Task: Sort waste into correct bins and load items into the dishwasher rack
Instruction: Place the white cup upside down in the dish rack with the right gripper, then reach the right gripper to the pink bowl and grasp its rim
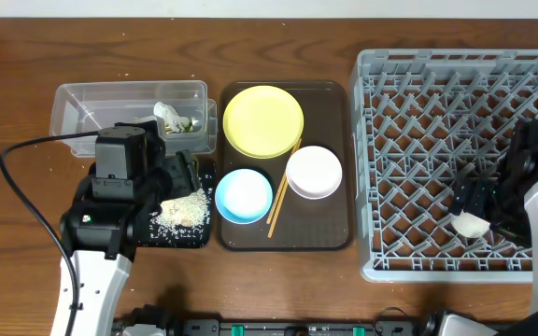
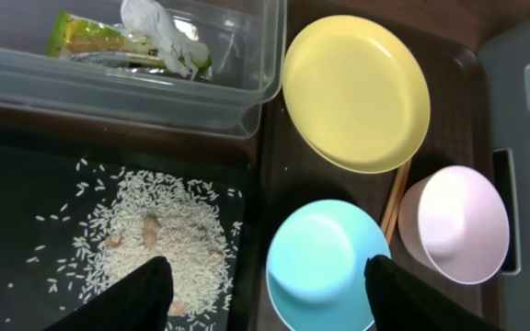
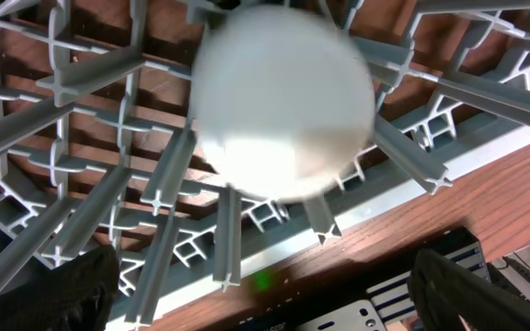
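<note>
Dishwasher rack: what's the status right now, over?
Left gripper open, right gripper open. White cup resting in rack. Yellow plate, blue bowl, white bowl, chopsticks not yet loaded. Nothing blocking.

The rack (image 1: 418, 121) is open from above across its left and rear cells, though upright pegs narrow any descent. The white cup (image 1: 471, 225) and right arm (image 1: 530, 177) fill its front right corner. On the brown tray (image 1: 348, 168), plate (image 1: 262, 121), blue bowl (image 1: 243, 195), white bowl (image 1: 314, 172) and chopsticks (image 1: 283, 191) crowd together (little room between). The left arm (image 1: 120, 187) overhangs the black tray (image 1: 180, 241).
</note>
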### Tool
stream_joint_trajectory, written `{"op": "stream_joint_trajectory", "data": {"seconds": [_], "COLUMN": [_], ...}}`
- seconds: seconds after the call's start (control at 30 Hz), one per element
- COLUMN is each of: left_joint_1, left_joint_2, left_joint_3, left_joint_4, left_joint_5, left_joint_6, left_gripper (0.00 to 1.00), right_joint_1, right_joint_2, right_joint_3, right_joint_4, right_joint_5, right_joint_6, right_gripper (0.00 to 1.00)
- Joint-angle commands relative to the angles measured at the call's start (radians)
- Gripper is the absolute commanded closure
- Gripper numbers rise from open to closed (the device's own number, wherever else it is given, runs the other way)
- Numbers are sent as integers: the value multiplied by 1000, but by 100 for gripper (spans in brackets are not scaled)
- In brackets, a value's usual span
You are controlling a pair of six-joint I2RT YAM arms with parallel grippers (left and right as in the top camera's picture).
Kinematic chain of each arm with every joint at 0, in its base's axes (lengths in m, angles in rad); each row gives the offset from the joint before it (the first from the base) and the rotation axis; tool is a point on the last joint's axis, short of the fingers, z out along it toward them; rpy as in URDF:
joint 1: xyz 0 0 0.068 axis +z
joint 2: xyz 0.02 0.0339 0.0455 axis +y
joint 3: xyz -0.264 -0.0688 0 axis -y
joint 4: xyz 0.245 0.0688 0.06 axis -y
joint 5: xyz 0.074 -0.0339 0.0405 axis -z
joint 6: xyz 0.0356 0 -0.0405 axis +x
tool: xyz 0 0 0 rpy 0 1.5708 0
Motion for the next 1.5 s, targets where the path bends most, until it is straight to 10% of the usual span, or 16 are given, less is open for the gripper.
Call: {"op": "stream_joint_trajectory", "data": {"seconds": [0.0, 0.37, 0.87, 1.3, 1.47], "left_joint_1": [6, 6, 6, 6, 6], "left_joint_2": [6, 6, 67, 98, 97], "left_joint_3": [4, 4, -6, -6, -6], "left_joint_4": [-8, -51, -120, -122, -122], "left_joint_5": [-13, -13, -13, -13, -13], "left_joint_6": [13, 13, 13, 12, 12], "left_gripper": [30, 28, 27, 28, 28], "right_joint_1": [-5, 153, 715, 778, 778], "right_joint_2": [-6, -8, 187, 508, 562], "right_joint_3": [11, 261, 270, 270, 270], "right_joint_4": [1, 97, 487, 530, 513], "right_joint_5": [-49, -507, -224, -137, -137], "right_joint_6": [8, -269, -294, -204, -204], "right_gripper": [1, 8, 16, 20, 41]}}
